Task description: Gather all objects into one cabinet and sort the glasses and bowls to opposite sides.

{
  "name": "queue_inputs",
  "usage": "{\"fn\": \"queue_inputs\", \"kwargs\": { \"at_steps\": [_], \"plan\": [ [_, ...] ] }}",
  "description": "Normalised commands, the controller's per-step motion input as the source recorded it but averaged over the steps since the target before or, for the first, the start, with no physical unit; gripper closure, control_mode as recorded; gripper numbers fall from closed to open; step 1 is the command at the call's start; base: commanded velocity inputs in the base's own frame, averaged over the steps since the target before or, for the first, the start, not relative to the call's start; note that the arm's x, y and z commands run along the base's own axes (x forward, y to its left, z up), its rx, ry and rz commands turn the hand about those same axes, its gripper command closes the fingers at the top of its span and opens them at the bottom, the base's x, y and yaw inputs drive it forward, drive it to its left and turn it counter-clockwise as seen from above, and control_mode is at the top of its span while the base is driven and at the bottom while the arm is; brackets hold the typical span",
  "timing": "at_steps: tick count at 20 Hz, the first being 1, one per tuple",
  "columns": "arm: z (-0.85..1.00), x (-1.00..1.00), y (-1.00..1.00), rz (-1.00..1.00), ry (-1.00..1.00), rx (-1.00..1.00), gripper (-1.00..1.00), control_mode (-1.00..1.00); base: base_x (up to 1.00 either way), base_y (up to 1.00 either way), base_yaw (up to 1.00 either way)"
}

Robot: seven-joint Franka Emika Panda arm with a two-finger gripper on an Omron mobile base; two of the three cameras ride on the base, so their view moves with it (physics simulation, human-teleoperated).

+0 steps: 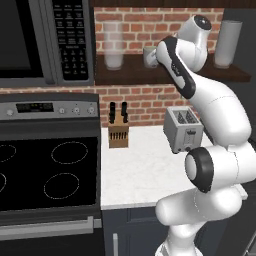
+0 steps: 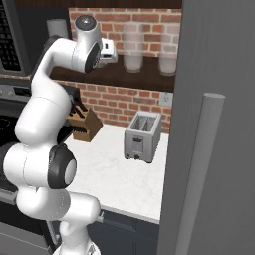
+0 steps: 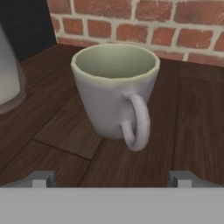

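While the pale grey-green mug [image 3: 114, 89] is still sitting on the brown open wall shelf [image 3: 188, 127], the claw [image 3: 111, 178] is hovering spread wide just before it, gripping nothing. Gathering is looking barely begun: frosted tumblers [image 1: 113, 46] are standing left and right of it. The mug is looking glazed and rounded; the shelf, grained dark wood.
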Motion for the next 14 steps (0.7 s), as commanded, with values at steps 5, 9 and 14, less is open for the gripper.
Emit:
{"fn": "queue_inputs", "kwargs": {
  "at_steps": [5, 9, 14],
  "plan": [
    [0.0, 0.02, 0.0, 0.03, -0.08, 0.0, -1.0, -1.0, 0.0, 0.0, 0.0],
    [0.0, 0.23, -0.01, 0.04, -0.09, 0.0, -1.0, -1.0, 0.0, 0.0, 0.0],
    [0.0, 0.27, -0.04, 0.04, -0.03, 0.0, -1.0, -1.0, 0.0, 0.0, 0.0]
  ]
}}
